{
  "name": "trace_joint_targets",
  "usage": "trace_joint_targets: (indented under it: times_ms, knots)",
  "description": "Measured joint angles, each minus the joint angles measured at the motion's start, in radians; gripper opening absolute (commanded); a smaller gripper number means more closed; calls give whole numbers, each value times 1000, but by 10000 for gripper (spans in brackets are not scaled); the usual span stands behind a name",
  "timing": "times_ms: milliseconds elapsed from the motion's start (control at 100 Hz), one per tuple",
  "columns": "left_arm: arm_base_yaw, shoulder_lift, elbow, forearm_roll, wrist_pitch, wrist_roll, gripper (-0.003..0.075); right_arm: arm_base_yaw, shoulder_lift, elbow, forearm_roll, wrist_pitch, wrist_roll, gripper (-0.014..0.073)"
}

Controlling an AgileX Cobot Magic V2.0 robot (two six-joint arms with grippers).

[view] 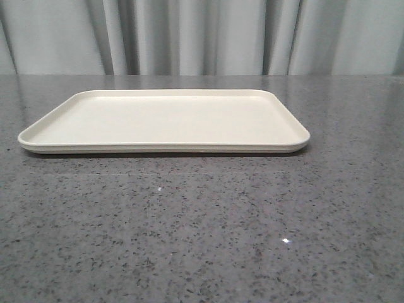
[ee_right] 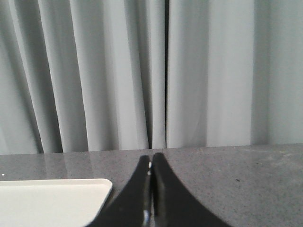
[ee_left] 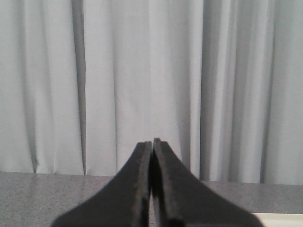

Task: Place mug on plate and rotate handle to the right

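The cream rectangular plate [view: 164, 120] lies flat and bare on the grey speckled table, a little left of centre. The mug and its handle are out of view in every frame. Neither gripper shows in the front view. In the left wrist view my left gripper [ee_left: 152, 143] is shut and empty, its black fingers pressed together above the table, with a corner of the plate [ee_left: 279, 219] beside it. In the right wrist view my right gripper [ee_right: 151, 157] is shut and empty, with a corner of the plate [ee_right: 52, 201] beside it.
The grey speckled table [view: 202, 233] stretches wide in front of the plate. Pale grey curtains [view: 202, 35] hang behind the table's far edge.
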State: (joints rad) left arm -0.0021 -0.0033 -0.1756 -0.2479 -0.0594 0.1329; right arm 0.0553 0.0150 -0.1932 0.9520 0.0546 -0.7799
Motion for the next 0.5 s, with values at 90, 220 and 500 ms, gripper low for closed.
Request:
trace_joint_targets:
  times_ms: [90,220,500]
  knots:
    - [0,0,-39,-4,34,0,-20,0,43,-50,0,14,0,-67]
    - [0,0,-84,-14,59,0,-20,0,114,-130,0,38,0,-67]
    - [0,14,-199,-50,129,0,-20,0,266,-309,0,66,0,-67]
